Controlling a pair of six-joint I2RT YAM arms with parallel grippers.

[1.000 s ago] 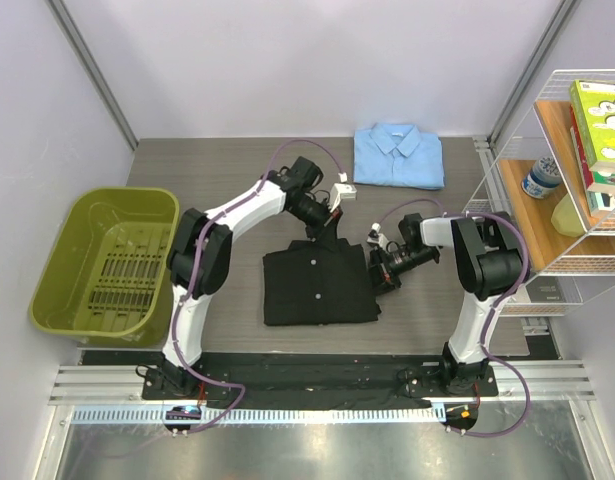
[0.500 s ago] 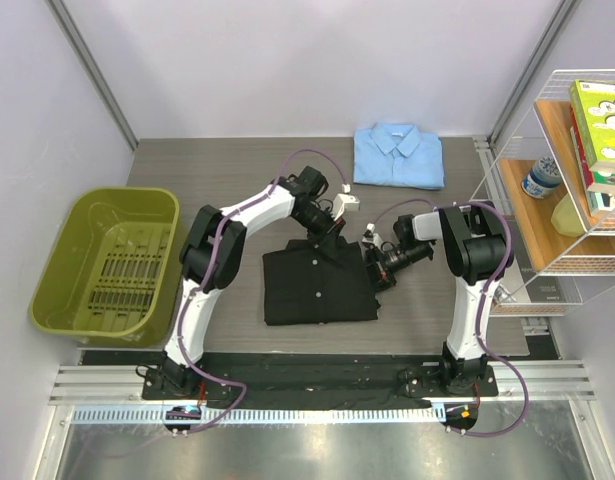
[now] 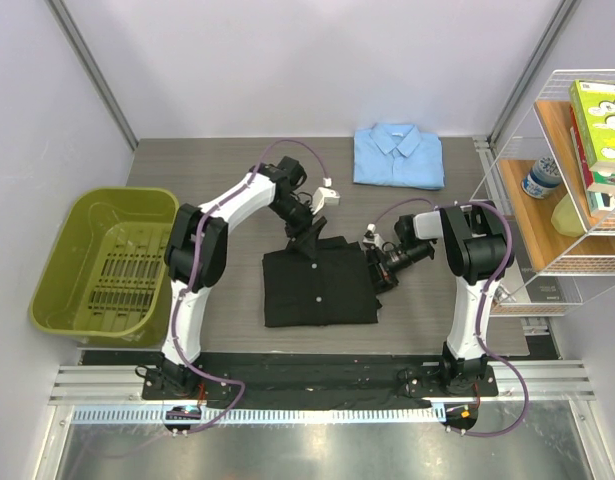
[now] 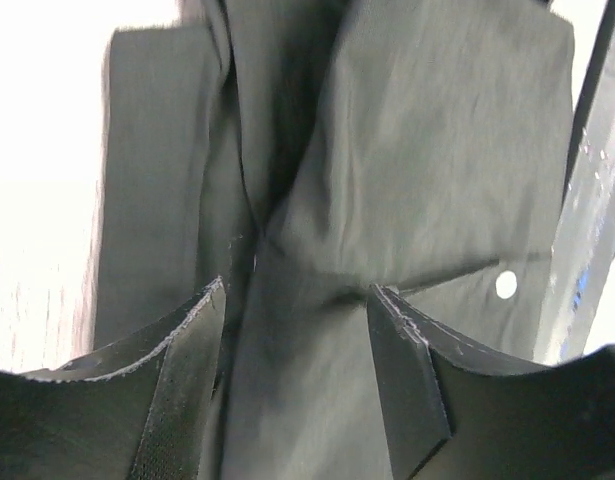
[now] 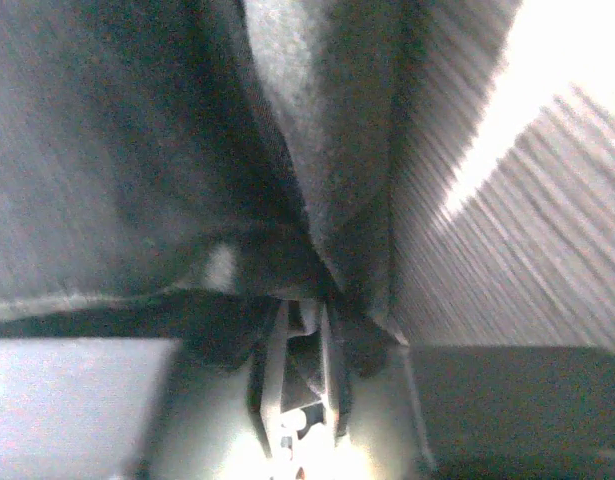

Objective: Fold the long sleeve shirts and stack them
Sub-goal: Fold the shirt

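The black long sleeve shirt [image 3: 318, 290] lies folded flat in the middle of the table, collar toward the back. The light blue shirt [image 3: 398, 156] lies folded at the back edge. My left gripper [image 3: 309, 237] hovers at the black collar, open; the left wrist view shows its fingers [image 4: 192, 385] spread with black cloth [image 4: 387, 170] lying loose under the gap of the left gripper [image 4: 297, 300]. My right gripper [image 3: 374, 264] sits at the shirt's right edge. In the right wrist view the right gripper [image 5: 305, 305] has narrow jaws at a dark fold [image 5: 317, 150]; blur hides any pinch.
A green bin [image 3: 57, 285] with a slotted floor stands at the left. At the right a white wire shelf [image 3: 507, 215] carries books [image 3: 599, 125] and a bottle [image 3: 539, 178]. A metal rail [image 3: 317, 412] runs along the near edge.
The left jaws have opened and let go of the black collar, and that arm has swung a little to the left. The right arm has stayed at the shirt's right edge.
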